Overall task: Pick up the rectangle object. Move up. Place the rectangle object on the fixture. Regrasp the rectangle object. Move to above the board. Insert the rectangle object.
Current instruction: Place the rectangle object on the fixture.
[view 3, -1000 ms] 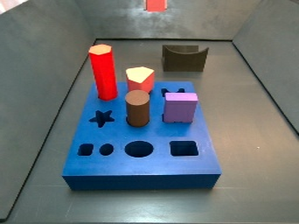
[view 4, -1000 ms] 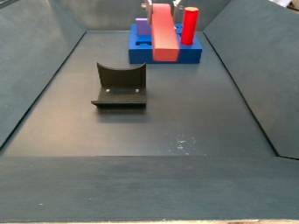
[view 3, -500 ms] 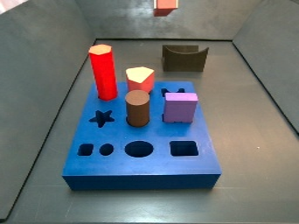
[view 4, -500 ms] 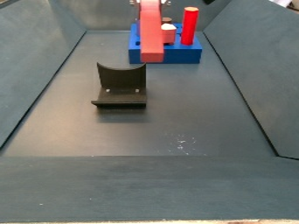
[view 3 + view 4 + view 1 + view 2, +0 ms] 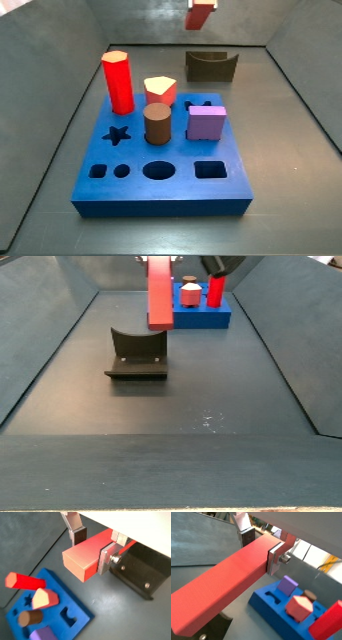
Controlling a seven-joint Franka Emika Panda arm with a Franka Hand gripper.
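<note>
The tool (image 5: 93, 543) is clamped on the rectangle object (image 5: 90, 556), its silver fingers (image 5: 107, 558) pressing opposite flat sides. In a side view the rectangle object (image 5: 159, 290) hangs upright in the air above the fixture (image 5: 138, 354), apart from it. The board (image 5: 163, 165) carries four pieces: one red hexagonal post (image 5: 118, 82), one brown cylinder (image 5: 156, 124), one purple block (image 5: 206, 122), one cream-topped piece (image 5: 160, 89).

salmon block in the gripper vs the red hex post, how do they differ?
The rectangle object hangs in the air, clamped in the gripper; the red hexagonal post stands in the board. The rectangle object has oblong ends and is paler salmon; the post is six-sided, brighter red. Both are long.
</note>
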